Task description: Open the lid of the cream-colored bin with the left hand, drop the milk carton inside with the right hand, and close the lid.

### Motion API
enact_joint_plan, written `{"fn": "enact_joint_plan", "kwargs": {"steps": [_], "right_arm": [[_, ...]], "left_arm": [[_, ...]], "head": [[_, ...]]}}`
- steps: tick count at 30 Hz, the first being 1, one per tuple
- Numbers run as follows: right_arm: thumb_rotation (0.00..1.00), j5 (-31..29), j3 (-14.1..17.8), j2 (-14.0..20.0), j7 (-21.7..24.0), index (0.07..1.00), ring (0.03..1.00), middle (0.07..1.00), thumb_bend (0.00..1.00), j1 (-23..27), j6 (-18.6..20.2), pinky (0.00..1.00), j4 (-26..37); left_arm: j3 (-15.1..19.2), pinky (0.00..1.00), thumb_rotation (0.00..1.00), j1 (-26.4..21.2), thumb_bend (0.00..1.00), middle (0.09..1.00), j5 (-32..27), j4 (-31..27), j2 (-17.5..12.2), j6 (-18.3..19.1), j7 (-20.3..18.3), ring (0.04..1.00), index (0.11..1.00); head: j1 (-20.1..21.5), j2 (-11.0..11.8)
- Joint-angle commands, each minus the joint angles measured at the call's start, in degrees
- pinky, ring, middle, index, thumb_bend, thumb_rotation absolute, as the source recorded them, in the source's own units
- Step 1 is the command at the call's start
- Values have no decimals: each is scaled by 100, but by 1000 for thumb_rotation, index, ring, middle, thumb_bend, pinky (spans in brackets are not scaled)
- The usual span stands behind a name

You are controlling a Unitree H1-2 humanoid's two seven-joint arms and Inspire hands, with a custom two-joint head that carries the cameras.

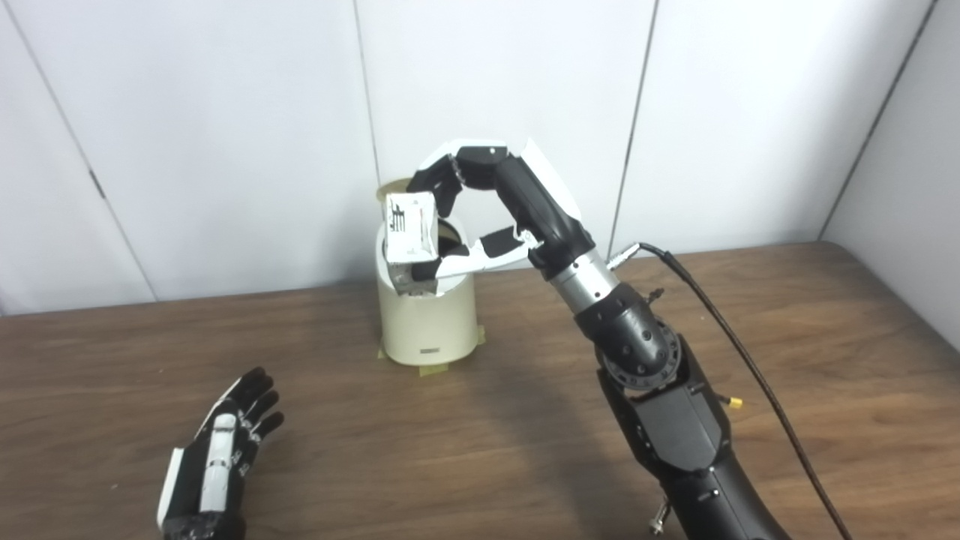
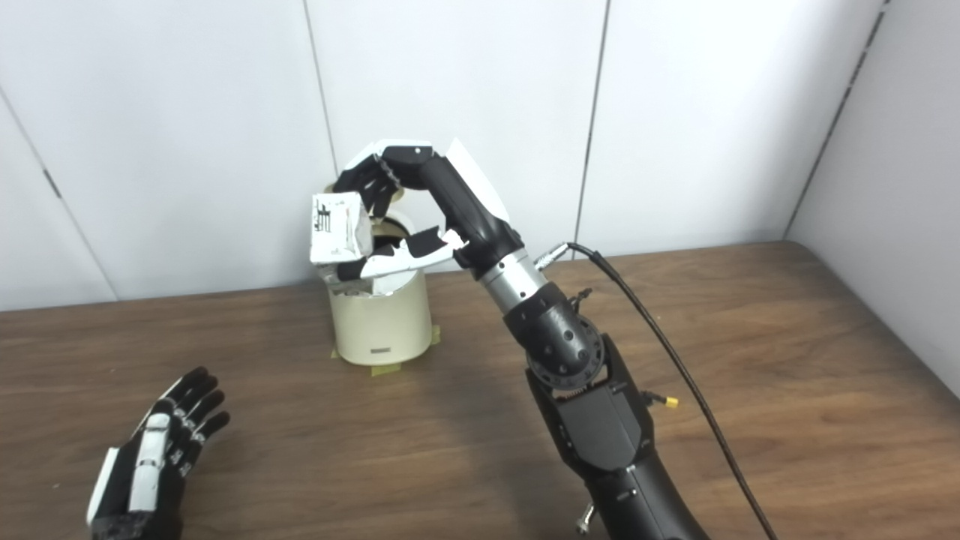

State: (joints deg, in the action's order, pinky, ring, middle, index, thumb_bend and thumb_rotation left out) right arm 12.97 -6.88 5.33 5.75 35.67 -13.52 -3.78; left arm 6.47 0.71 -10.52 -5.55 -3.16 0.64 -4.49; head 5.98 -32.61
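Holding the milk carton [image 1: 409,227] upright in a finger-and-thumb clasp, right hand [image 1: 480,206] hangs directly over the open cream-colored bin [image 1: 427,319]; left hand [image 1: 221,457] hovers released, well in front of the bin.

The bin [image 1: 427,315] stands on the table [image 1: 787,337] toward its back edge, close before the wall panels [image 1: 225,112], its lid [image 1: 394,184] tipped up behind the opening. Above that opening hangs the milk carton [image 1: 409,225], held in the right hand [image 1: 487,202] – the arm reaches in from the right. The left hand [image 1: 221,457] hovers over the table well in front and left of the bin – nothing in it
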Motion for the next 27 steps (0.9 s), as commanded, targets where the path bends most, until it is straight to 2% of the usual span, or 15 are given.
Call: {"fn": "enact_joint_plan", "kwargs": {"steps": [1, 6, 8, 13, 18, 22, 27], "right_arm": [[0, 76, 79, -82, -329, 461, 454, 501, 519, 455, -546, 371, -28], [0, 388, 33, -138, -634, 458, 463, 495, 520, 589, -1177, 379, -596], [0, 529, -46, -107, -791, 454, 466, 496, 519, 640, -1311, 382, -760], [0, 914, -516, 157, -1447, 450, 475, 497, 518, 813, -1340, 413, -1115], [0, 1184, -984, 369, -2319, 448, 483, 494, 518, 1066, -1341, 444, -1586], [0, 1167, -1200, 434, -2733, 451, 486, 492, 518, 1244, -1341, 450, -1913], [0, 995, -1616, 623, -3127, 455, 479, 492, 518, 1481, -1341, 448, -2264]], "left_arm": [[-43, 837, 828, -168, 212, 878, 59, 78, 63, -353, 26, 880, 850], [-56, 840, 799, -154, 197, 877, 29, 70, 94, -352, 27, 880, 852], [-68, 841, 809, -152, 197, 877, 51, 79, 85, -393, 18, 881, 853], [-80, 822, 803, -133, 209, 869, 54, 77, 86, -424, 18, 872, 844], [-93, 826, 793, -110, 226, 867, 58, 60, 84, -409, 22, 872, 844], [-90, 825, 782, -101, 228, 862, 49, 70, 90, -445, 19, 867, 836], [-109, 825, 780, -74, 225, 865, 67, 57, 91, -481, 11, 871, 838]], "head": [[-4, 6], [-38, 16], [-46, 10], [-84, 16], [-88, 19], [-102, 26], [-153, 23]]}}
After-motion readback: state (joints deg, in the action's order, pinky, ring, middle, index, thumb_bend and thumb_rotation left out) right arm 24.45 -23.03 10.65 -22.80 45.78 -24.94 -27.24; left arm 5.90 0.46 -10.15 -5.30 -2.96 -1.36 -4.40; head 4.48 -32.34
